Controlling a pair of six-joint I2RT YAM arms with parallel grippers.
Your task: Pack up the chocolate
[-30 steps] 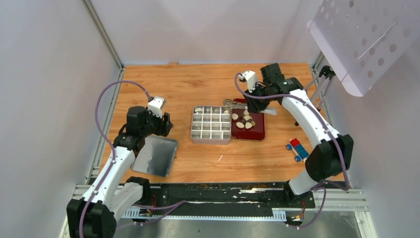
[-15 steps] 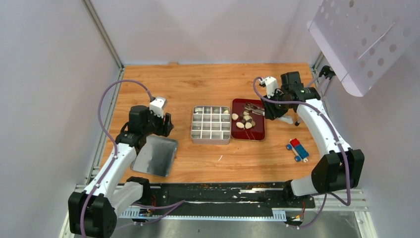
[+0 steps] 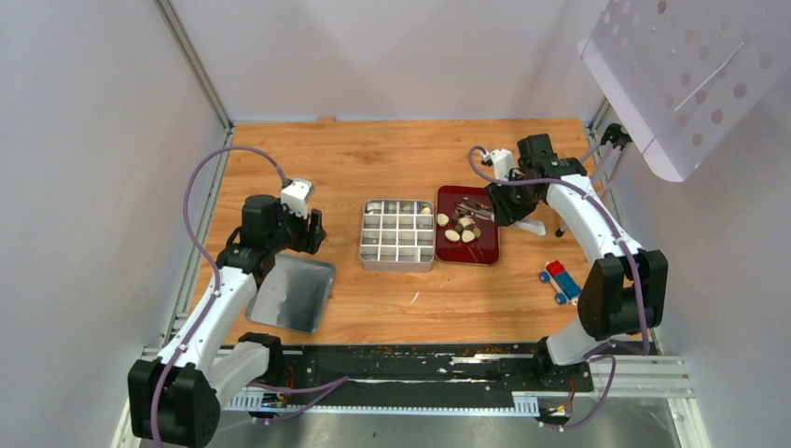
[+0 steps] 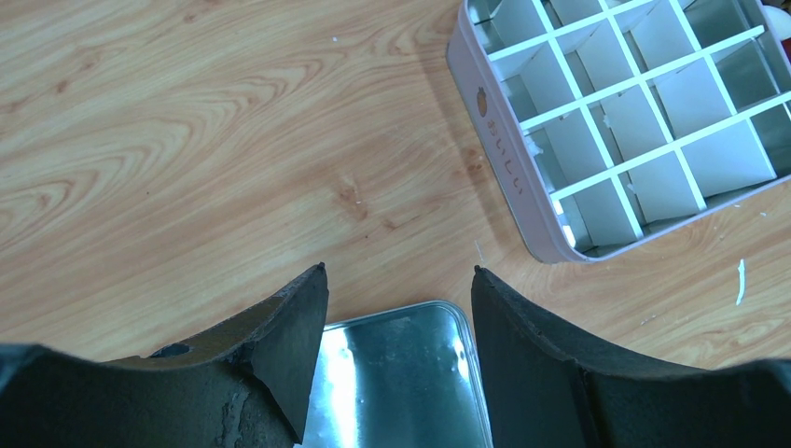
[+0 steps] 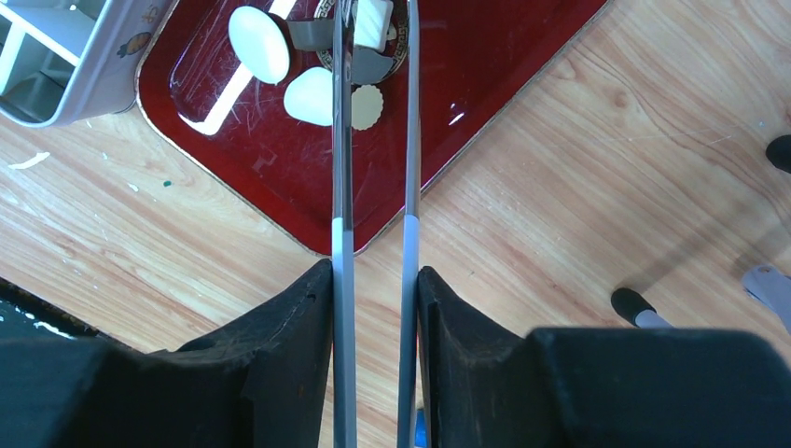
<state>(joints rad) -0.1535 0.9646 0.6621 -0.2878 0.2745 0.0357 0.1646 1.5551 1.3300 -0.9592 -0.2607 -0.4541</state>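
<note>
Several pieces of chocolate (image 3: 461, 227), cream-white and dark brown, lie on the dark red tray (image 3: 485, 252). The right wrist view shows white ovals (image 5: 259, 42) and a scalloped cream piece (image 5: 367, 107). My right gripper (image 3: 508, 203) (image 5: 373, 266) is shut on the metal tongs (image 3: 478, 207) (image 5: 341, 140). The tongs' tips reach over the tray with a white piece (image 5: 372, 22) between them. The divided tin (image 3: 398, 235) (image 4: 504, 159) stands left of the tray, with one pale piece in its far right corner (image 3: 426, 211). My left gripper (image 3: 312, 233) (image 4: 399, 273) is open and empty above the tin lid (image 3: 295, 294) (image 4: 401, 383).
A small red-and-blue block (image 3: 561, 280) lies on the wood right of the tray. Black-tipped stand feet (image 5: 779, 152) rest near my right arm. A perforated white panel (image 3: 681, 75) hangs at the top right. Walls enclose the table on the left and back.
My right gripper drew back to the right with the tongs, whose tips left the tin's far right corner and now hang over the tray. The left arm barely shifted.
</note>
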